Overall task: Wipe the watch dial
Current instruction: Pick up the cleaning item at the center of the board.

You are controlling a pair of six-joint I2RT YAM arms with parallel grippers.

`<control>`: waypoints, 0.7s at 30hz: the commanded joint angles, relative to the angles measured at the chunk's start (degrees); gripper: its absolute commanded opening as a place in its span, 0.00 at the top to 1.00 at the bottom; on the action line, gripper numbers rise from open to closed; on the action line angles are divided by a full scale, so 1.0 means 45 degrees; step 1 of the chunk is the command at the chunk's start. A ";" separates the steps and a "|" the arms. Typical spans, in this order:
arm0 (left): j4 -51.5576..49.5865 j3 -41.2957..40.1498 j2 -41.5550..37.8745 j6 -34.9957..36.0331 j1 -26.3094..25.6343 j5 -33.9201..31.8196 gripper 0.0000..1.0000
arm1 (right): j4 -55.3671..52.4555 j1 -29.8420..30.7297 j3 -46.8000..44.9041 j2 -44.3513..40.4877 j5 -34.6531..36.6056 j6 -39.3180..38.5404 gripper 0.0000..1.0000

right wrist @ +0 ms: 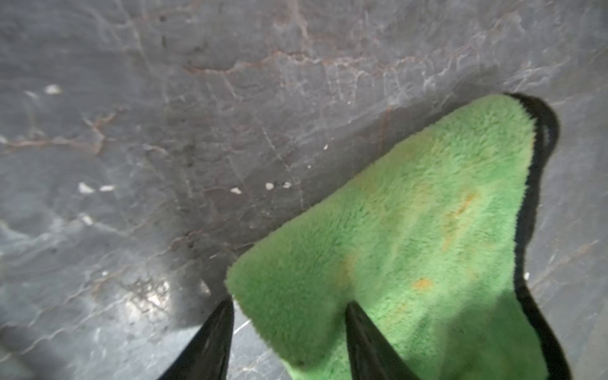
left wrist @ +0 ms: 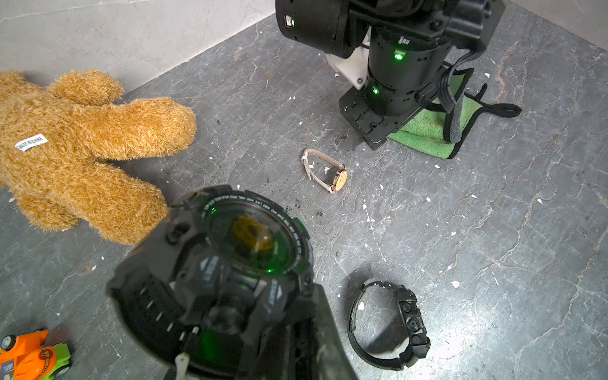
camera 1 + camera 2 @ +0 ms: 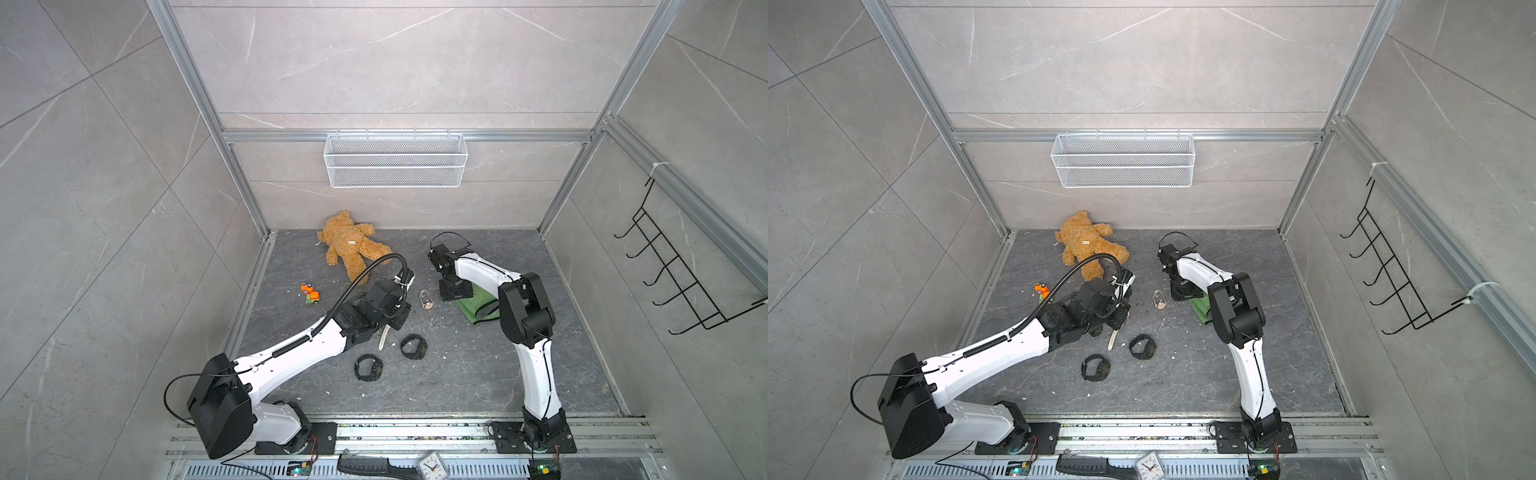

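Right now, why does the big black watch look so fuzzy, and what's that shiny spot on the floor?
In the left wrist view the chunky black plastic watch sits too close to the lens, so it is out of focus, with green light reflecting on its glass; in the right wrist view the grey stone floor shows a pale glare patch, and the fluffy green cloth is soft with blur.

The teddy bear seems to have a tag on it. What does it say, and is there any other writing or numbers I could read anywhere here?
"MADE IN CHINA": white tag on the teddy bear.
Bezel lettering on the black watch in the left gripper: too blurred to read.
Small clock at the front edge: numerals on the dial, too small to read.
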 commanded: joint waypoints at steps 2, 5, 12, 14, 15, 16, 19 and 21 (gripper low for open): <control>-0.0154 0.0077 -0.0458 -0.0330 0.0046 0.0003 1.00 | -0.0516 -0.0233 0.0036 0.0646 0.0448 -0.0020 0.46; -0.0177 0.0076 -0.0424 -0.0374 0.0046 0.0003 1.00 | -0.0339 -0.0486 -0.0156 0.0670 -0.0199 0.0035 0.61; -0.0139 0.0532 0.0008 -0.0039 0.0085 0.0366 1.00 | -0.0074 -0.0996 -0.0864 -0.0006 -0.1527 0.0071 1.00; 0.0044 0.0716 0.0278 0.0109 0.0105 0.0453 1.00 | 0.0208 -0.1115 -0.1450 -0.0937 -0.2140 -0.0053 1.00; 0.0146 0.0806 0.0449 0.0169 0.0124 0.0513 1.00 | 0.0374 -0.1159 -0.1771 -0.1433 -0.2456 -0.0111 1.00; 0.0299 0.0893 0.0639 0.0277 0.0134 0.0588 1.00 | 0.0575 -0.1260 -0.2171 -0.2087 -0.2965 -0.0204 1.00; 0.0790 0.1164 0.1207 0.0753 0.0162 0.0958 1.00 | 0.1321 -0.1486 -0.3574 -0.4134 -0.4720 -0.0620 1.00; 0.1081 0.1344 0.1522 0.1125 0.0274 0.1707 1.00 | 0.1617 -0.1544 -0.4360 -0.5431 -0.5702 -0.0935 1.00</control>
